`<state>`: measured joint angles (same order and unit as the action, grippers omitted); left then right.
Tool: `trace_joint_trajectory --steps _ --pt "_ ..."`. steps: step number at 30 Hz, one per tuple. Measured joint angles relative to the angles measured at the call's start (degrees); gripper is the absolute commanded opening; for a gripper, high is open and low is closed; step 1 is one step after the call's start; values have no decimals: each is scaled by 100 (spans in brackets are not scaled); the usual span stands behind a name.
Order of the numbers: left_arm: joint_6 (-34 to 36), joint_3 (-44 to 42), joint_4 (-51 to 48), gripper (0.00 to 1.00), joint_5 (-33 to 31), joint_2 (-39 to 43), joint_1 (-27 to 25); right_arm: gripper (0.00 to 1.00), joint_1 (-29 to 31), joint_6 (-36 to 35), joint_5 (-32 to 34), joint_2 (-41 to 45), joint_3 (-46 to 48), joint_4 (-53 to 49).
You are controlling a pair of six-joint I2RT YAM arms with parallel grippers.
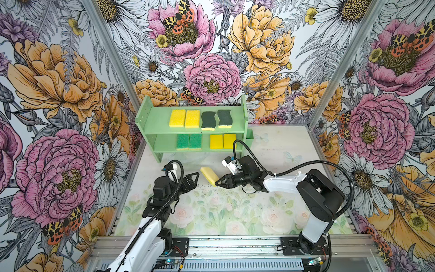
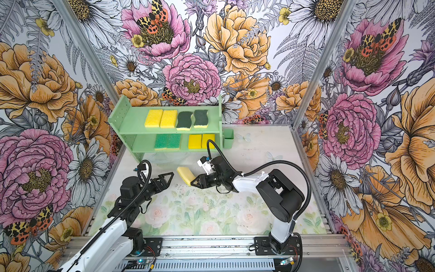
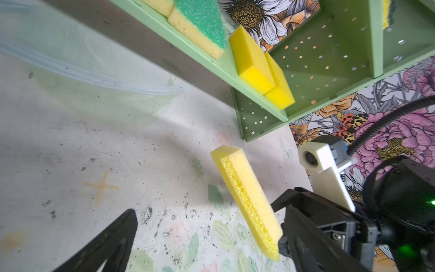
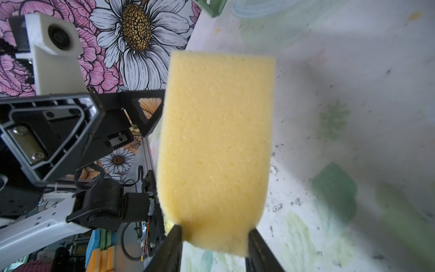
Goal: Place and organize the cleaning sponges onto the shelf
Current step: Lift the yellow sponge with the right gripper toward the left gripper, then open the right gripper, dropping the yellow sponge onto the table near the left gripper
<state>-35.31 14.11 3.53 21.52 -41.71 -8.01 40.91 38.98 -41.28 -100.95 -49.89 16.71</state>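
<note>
Gripping is done at one short end: the last sponge [image 1: 209,175] is pinched by the right gripper [image 1: 217,183], and the foam is visibly squeezed between the jaws in the right wrist view. The block is carried on edge, tilted, apparently clear of the mat [image 1: 235,212]. It sits at centre frame in both top views, just below the shelf [image 1: 155,120]. The end grip is judged deliberate, since most of the block is left free to be slid onto a tier.

The left gripper [image 1: 193,180] is spread wide and empty, just left of the sponge and not touching, probably parked for a regrip.

Eight are shelved and sorted by type:
- **Top tier:** yellow pair [image 1: 177,118], dark-green pair [image 1: 208,120].
- **Lower tier:** bright-green pair [image 1: 183,141], second yellow pair [image 1: 216,141].

Bare board is left at the left end of both tiers, so a slot there is expected.
</note>
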Motion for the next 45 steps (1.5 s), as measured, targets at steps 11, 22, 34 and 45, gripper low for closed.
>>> trace_joint_trajectory --steps 11,22,34,45 --pt "-310 0 564 99 894 -306 0 42 0 514 -807 142 273 782" --pt "-883 -11 1399 99 1401 -581 2 41 0 669 -1117 549 282 953" --pt "-1178 -98 1744 99 1462 -616 2 40 4 739 -1202 546 286 1071" --pt "-1388 -170 2081 99 1405 -774 -262 38 15 994 -1263 -37 286 1611"
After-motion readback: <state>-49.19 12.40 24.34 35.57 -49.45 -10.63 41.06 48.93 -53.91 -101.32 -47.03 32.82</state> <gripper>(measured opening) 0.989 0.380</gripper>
